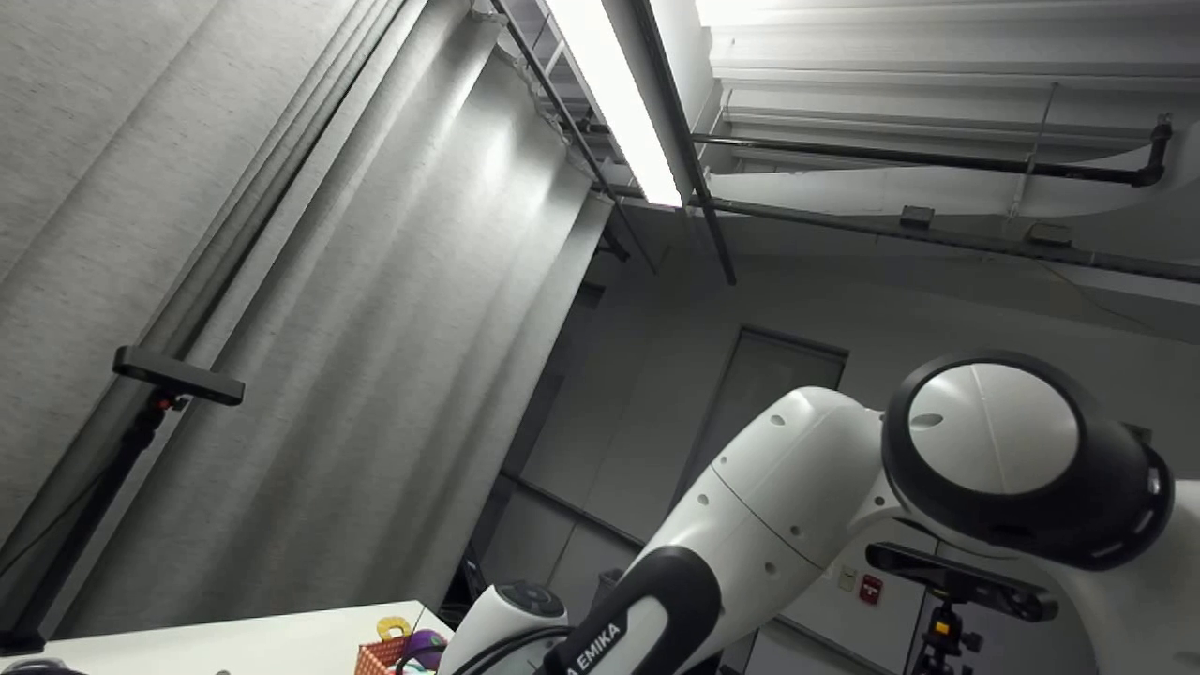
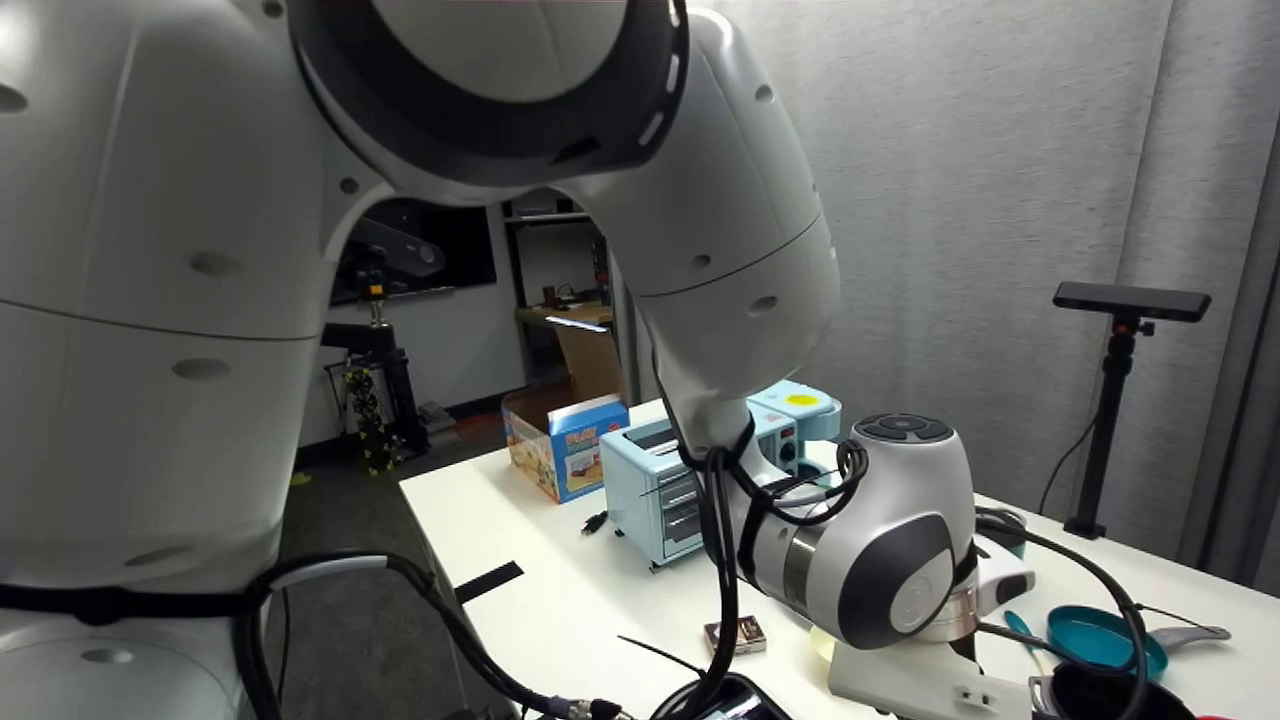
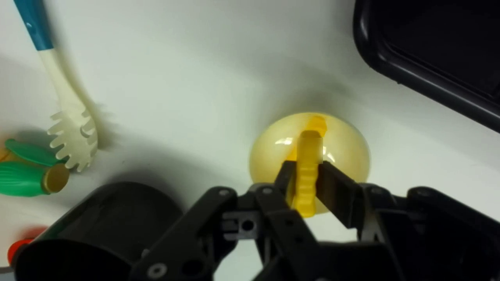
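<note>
In the wrist view, by the clock from the tips of my gripper (image 3: 307, 171), I have a small red thing (image 3: 17, 249) between eight and nine, partly hidden; a green ribbed thing (image 3: 21, 179) with a brown end lies at nine; the pasta server (image 3: 72, 121), white with a teal handle, lies between nine and ten, its toothed head right by the green ribbed thing, touching or not I cannot tell; a black container (image 3: 113, 210) with a dark mouth sits between eight and nine, closer to me than those; at the centre of my clock, over a pale yellow bowl (image 3: 269, 156), is the ridged yellow stick (image 3: 309, 156), and my fingers (image 3: 341, 191) are closed on it from both sides, gripping it with its length running nearly from twelve to six; whether it meets the bowl I cannot tell; an orange-yellow streak (image 3: 317, 124) shows in the bowl past its twelve o'clock end, and I cannot tell a reflection from a second piece there; a black tray (image 3: 441, 47) fills the corner between one and two, apart from the bowl; in an exterior view, with my wrist (image 2: 895, 590) as the centre, an open printed box (image 2: 580, 455) and a light blue toaster oven (image 2: 648, 510) stand on the white table (image 2: 570, 570) between nine and ten; a teal pan (image 2: 1105, 640) sits between three and four; my fingers are hidden there.
</note>
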